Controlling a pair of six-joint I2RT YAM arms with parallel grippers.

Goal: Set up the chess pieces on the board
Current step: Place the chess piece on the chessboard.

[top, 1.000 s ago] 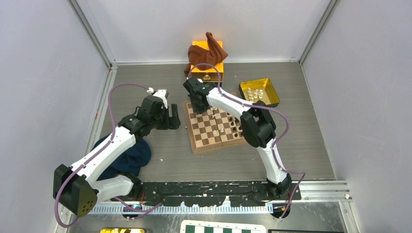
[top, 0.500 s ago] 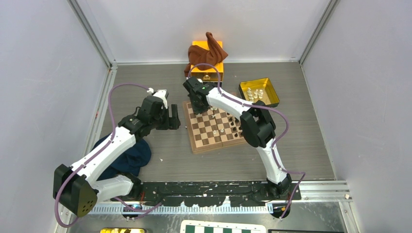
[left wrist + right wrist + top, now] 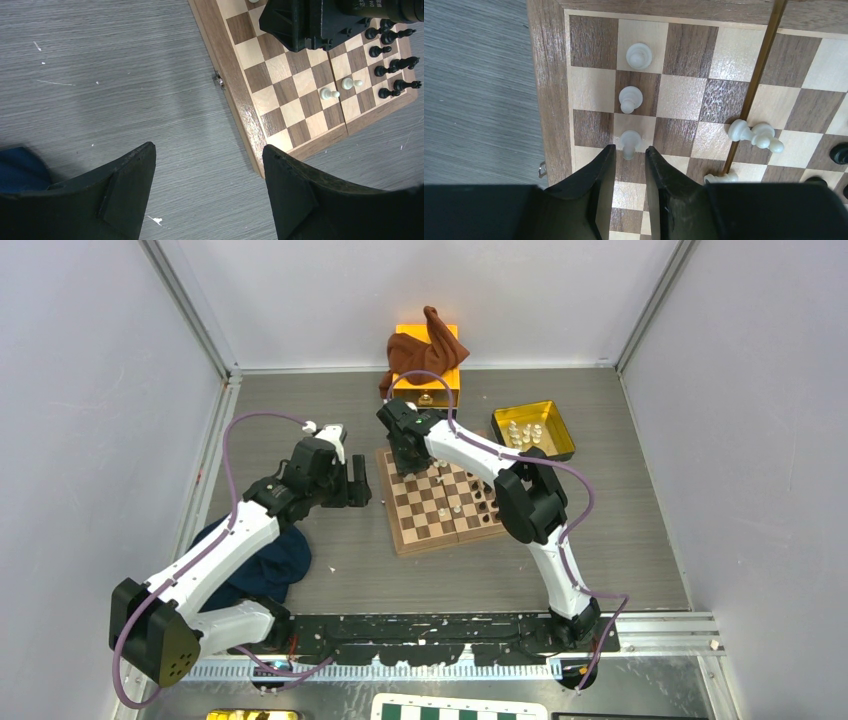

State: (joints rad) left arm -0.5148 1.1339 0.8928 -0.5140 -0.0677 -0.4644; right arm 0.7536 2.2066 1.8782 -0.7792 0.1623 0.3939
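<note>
Currently the right gripper (image 3: 630,149) sits low over the far-left corner of the board (image 3: 430,527). Its fingers (image 3: 601,172) are narrowly parted around a white pawn (image 3: 629,139), with a sliver of square showing on either side. Two more white pawns (image 3: 638,54) stand just beyond it in the same file. Toppled white pieces (image 3: 751,134) lie touching each other beside the brass hinge line (image 3: 764,55), and dark pieces (image 3: 395,65) crowd the board's right edge. The right arm (image 3: 465,452) stretches diagonally above the board and hides part of it in the top view. The left gripper (image 3: 207,147) hovers over the table (image 3: 100,75) just beside the board's left edge and near its latch (image 3: 218,80), jaws spread wide and holding nothing. A yellow tray (image 3: 553,423) with white pieces sits at far right. An orange box (image 3: 445,380) draped with a brown cloth (image 3: 425,340) stands behind the board, and a blue cloth (image 3: 265,565) lies at near left.
</note>
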